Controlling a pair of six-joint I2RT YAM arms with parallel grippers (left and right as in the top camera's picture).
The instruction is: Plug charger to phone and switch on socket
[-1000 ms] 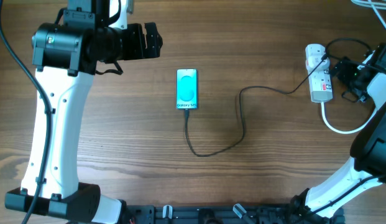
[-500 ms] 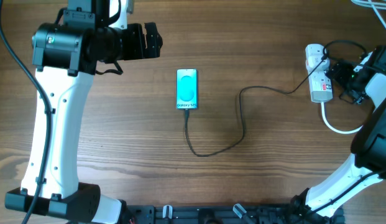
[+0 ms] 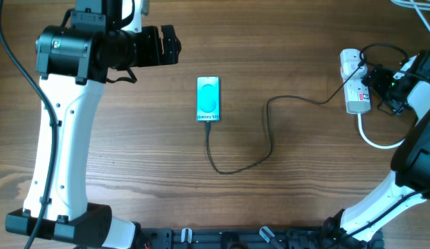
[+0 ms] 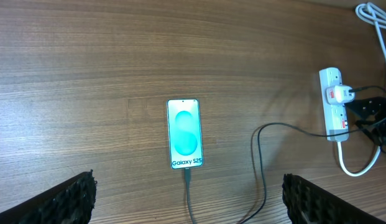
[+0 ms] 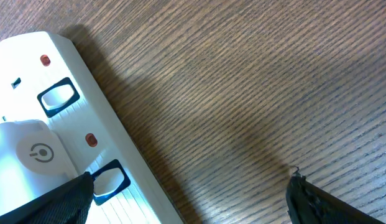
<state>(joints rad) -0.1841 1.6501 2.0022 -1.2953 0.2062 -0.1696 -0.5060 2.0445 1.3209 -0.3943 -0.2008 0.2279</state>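
- The right claw, wide open, is beside the socket at the counter's right edge.
- The charger is in the phone; the switch looks next.

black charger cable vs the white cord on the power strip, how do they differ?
Colour: the charger cable is black, the white cord white.
Thickness: the cable is thin, the cord clearly thicker.
Route: the cable winds from the phone's lower end to the socket; the cord leaves the socket's near end and curves off right.
Shared: both lie slack and both end at the socket.
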